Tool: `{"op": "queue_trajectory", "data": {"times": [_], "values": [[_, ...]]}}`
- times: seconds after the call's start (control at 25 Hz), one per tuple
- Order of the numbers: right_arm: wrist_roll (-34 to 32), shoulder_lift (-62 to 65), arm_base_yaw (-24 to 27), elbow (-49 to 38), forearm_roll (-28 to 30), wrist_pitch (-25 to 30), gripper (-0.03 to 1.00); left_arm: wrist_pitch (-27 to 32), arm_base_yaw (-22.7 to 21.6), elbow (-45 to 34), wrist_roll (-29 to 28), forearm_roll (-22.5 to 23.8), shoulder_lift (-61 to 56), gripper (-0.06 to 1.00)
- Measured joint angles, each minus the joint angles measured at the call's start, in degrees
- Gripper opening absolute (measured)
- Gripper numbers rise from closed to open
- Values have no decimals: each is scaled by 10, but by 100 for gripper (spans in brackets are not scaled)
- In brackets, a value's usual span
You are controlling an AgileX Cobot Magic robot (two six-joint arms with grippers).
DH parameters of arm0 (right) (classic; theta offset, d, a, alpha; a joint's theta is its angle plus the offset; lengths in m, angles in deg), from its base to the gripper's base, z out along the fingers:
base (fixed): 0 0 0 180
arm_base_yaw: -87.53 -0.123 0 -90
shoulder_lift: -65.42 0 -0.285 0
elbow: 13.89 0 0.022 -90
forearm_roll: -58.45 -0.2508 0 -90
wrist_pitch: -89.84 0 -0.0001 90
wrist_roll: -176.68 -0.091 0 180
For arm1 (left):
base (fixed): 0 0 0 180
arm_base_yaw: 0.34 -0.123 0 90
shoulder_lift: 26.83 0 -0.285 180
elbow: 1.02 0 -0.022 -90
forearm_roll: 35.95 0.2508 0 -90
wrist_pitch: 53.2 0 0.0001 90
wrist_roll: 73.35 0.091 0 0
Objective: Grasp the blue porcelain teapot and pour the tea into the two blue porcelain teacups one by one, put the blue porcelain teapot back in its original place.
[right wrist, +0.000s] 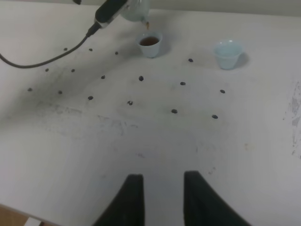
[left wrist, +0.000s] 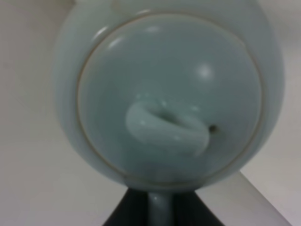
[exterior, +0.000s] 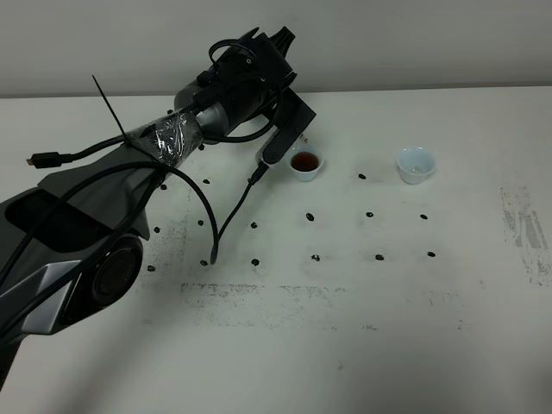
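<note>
Tea (exterior: 304, 160) stands dark in the filled teacup (exterior: 305, 164) while the blue porcelain teapot (left wrist: 169, 94) hangs just above and behind it. Its spout (right wrist: 146, 22) points down toward the rim, apparently so that any last drip lands in the cup and not on the counter (exterior: 345, 328). The left tool (left wrist: 160, 209) is clamped on the pot's loop handle, which shows as a pale strip between the tool's dark fingers. This rear grip lets the wrist roll the pot forward, and it leaves the lid (left wrist: 167, 127) squarely facing the wrist camera. The filled cup sits toward the counter's far edge. Its twin, the empty teacup (exterior: 415, 164), stands well apart to the right in the same row and looks to be next for pouring. Small dark marks (exterior: 370, 214) dot the counter in a grid, seemingly as placement guides. The right tool (right wrist: 162, 197) hovers over the near side with its fingers parted and holding nothing, well clear of the pour.
</note>
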Motion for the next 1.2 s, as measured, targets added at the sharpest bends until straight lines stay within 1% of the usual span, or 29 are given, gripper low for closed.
{"op": "queue_trajectory", "data": {"times": [0.16,0.28,0.36,0.48,0.6,0.76,0.88,0.96,1.12,1.2], "values": [[0,0,0,0,0,0,24,6,0,0,-21,-2,0,9],[0,0,0,0,0,0,24,22,0,0,-45,-2,-1,9],[0,0,0,0,0,0,24,38,0,0,-76,-5,-5,9],[0,0,0,0,0,0,24,73,0,0,-136,-22,-18,9],[0,0,0,0,0,0,24,107,0,0,-206,-57,-43,9],[0,0,0,0,-1,0,24,157,0,0,-301,-122,-90,9],[0,0,0,0,-1,0,24,210,0,1,-362,-173,-124,9],[0,0,0,0,-1,0,24,217,0,3,-411,-205,-138,9],[0,0,0,0,-1,0,24,217,2,4,-517,-254,-147,9],[0,0,0,0,-3,0,24,217,9,4,-538,-275,-147,9]]}}
